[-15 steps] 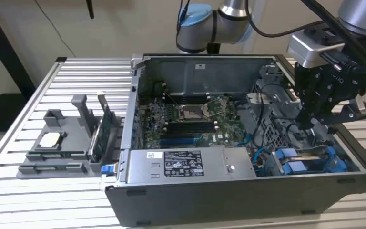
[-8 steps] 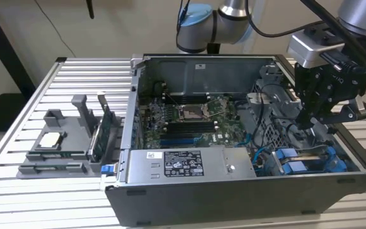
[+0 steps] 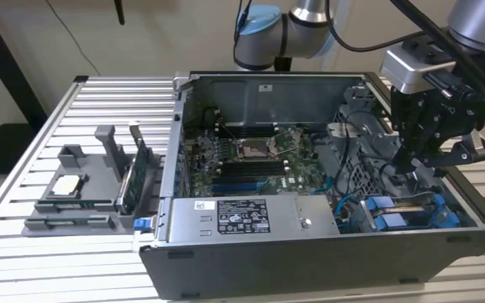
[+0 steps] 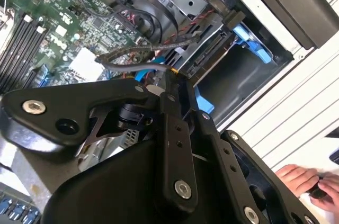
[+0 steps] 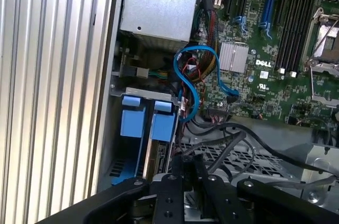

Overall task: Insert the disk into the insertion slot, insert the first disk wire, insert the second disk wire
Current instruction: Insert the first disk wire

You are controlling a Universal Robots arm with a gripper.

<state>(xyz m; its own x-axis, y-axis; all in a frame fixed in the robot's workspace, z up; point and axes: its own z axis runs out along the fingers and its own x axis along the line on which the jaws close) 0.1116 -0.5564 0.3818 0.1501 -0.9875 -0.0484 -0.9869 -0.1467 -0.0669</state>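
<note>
The disk [image 5: 159, 152] is sitting on edge in the near right corner of the computer case [image 3: 251, 268], by the exterior view's right, with its bright blue carrier [image 5: 132, 121] showing on its side. It is lying within the insertion slot [image 3: 432, 211], the dark metal bay with blue fittings. In the second wrist view the disk's [image 4: 204, 54] connector edge is facing out beside a blue tab [image 4: 253, 45], and a dark open part of the bay [image 4: 238, 83] is lying just next to it.

The gripper [image 3: 407, 165] is hanging over the far end of the slot, pointing down into the case. In both wrist views its tip [image 4: 168, 83] [image 5: 188, 161] is hovering just beside the disk's edge; the pincer is clenched. A grey cable [image 4: 132, 65] is held in the tip, and black cables [image 4: 159, 1] are looping beyond it.

A blue cable [image 5: 196, 75] is curling between the slot and the green motherboard [image 3: 251, 158]. The labelled power-supply box [image 3: 242, 218] is sitting at the near side of the case, left of the slot.

The case is resting on a slatted table [image 3: 48, 252]. A grey fixture [image 3: 83, 189] is standing to the left of the case. A person's hand [image 4: 307, 181] is resting on the slats outside the case.
</note>
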